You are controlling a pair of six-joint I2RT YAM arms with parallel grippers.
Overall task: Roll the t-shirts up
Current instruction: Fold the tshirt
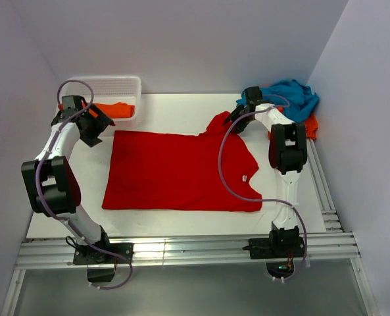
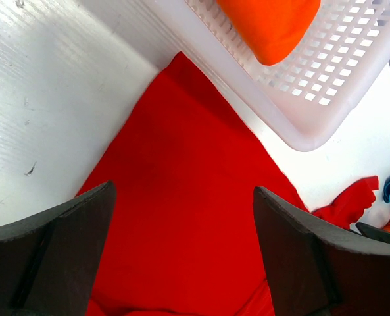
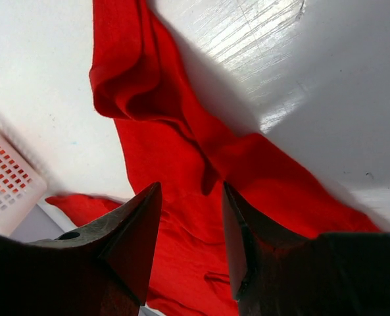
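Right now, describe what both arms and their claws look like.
The left arm and right arm are white links joined by bulky black joint housings on black bases. A thin lilac cable loops loosely along each. The left claw and right claw each have two matte dark-grey, wedge-shaped fingers tapering to points.

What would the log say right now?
red shirt: spread flat | left jaws: open over hem corner | right jaws: open over sleeve

Red shirt (image 1: 181, 171): plain, bright. Basket (image 1: 109, 80): white lattice. Orange shirt (image 1: 118, 109) in it. Teal shirt (image 1: 293, 95), second orange shirt (image 1: 312, 125). Surface (image 1: 181, 108) white. Left hand (image 2: 181, 197), right hand (image 3: 191, 192): black.
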